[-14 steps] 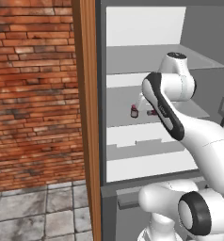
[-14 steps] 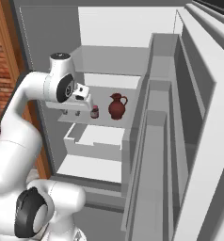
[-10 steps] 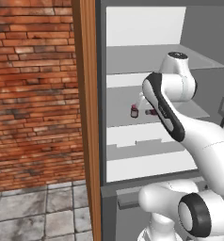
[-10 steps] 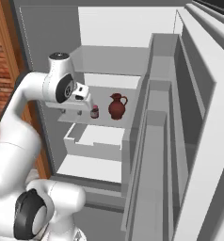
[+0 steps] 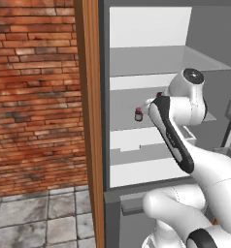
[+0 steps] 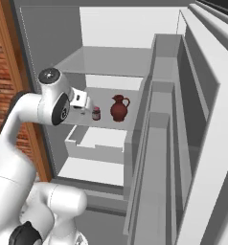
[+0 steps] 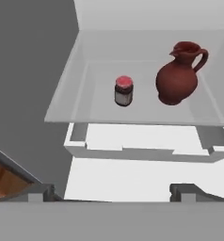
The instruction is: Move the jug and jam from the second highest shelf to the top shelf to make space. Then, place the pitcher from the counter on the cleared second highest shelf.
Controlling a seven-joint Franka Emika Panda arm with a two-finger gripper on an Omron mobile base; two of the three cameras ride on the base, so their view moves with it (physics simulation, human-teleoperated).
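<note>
Inside the grey cabinet, on the pale grey second highest shelf (image 7: 100, 110), the small dark-red jam jar (image 7: 124, 91) stands just beside the red-brown ceramic jug (image 7: 178, 79), so the wide-open, empty gripper (image 7: 112, 188) could knock one while reaching the other.

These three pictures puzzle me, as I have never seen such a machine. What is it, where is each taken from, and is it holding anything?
It is a white robot arm on a driving base, in a rendered kitchen. Two pictures come from cameras behind it, left and right; the third looks out from its hand. It faces an open grey cabinet. On the second highest shelf stand a red-brown jug and a small jam jar, apart from each other. The top shelf is bare. The tool is open, short of the shelf, holding nothing.
</note>
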